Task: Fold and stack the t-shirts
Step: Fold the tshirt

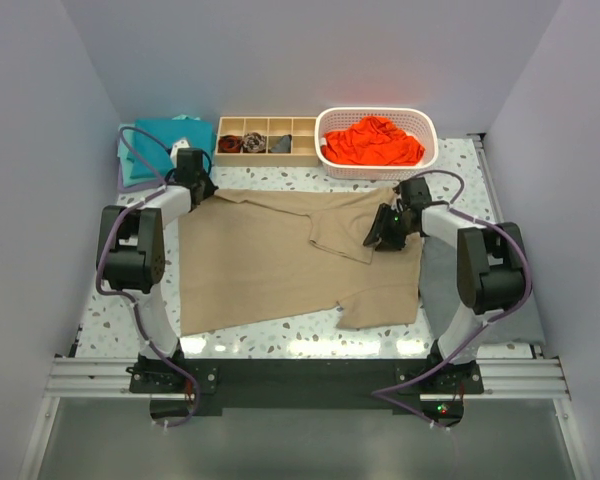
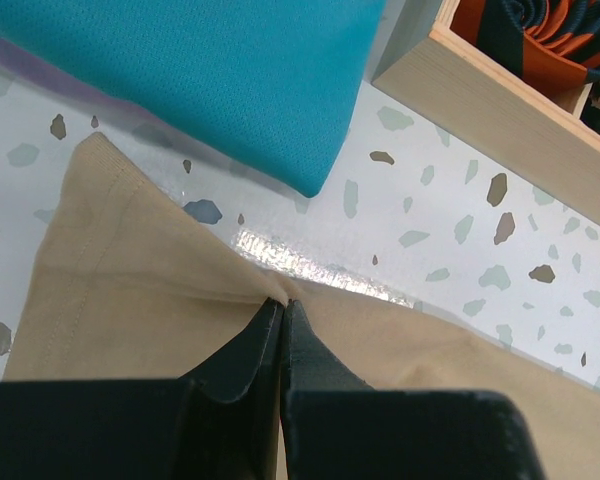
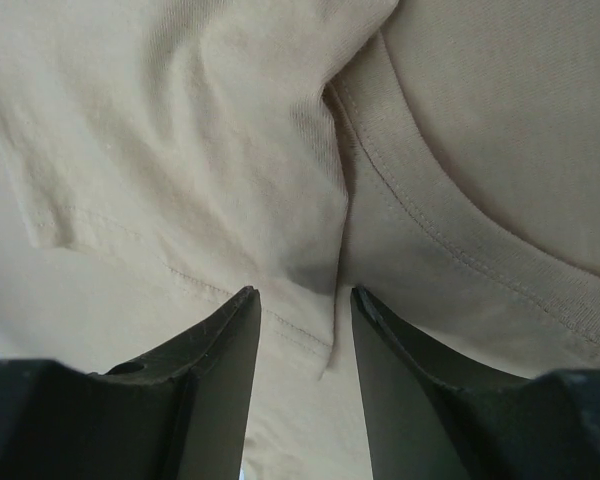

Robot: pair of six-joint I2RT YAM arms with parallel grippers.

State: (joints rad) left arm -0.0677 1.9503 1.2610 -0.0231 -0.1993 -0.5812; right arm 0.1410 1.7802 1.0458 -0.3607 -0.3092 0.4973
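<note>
The tan shirt lies spread across the middle of the table, reaching from near the left arm to the right arm, with its far right part folded back over the body in a loose flap. The left gripper sits at the shirt's far left corner, its jaws pressed together and pinching the cloth's edge, which puckers up into the tips. The right gripper hangs over the folded flap near the right edge of the table, its jaws spread apart above the cloth. A raised crease runs toward the gap between them and the ribbed collar curves just to the right. The teal shirt lies folded in the far left corner, just beyond the pinched corner. Along the far edge stands a wooden tray holding rolled neckties, and to its right a white basket holds the crumpled orange shirt.
</note>
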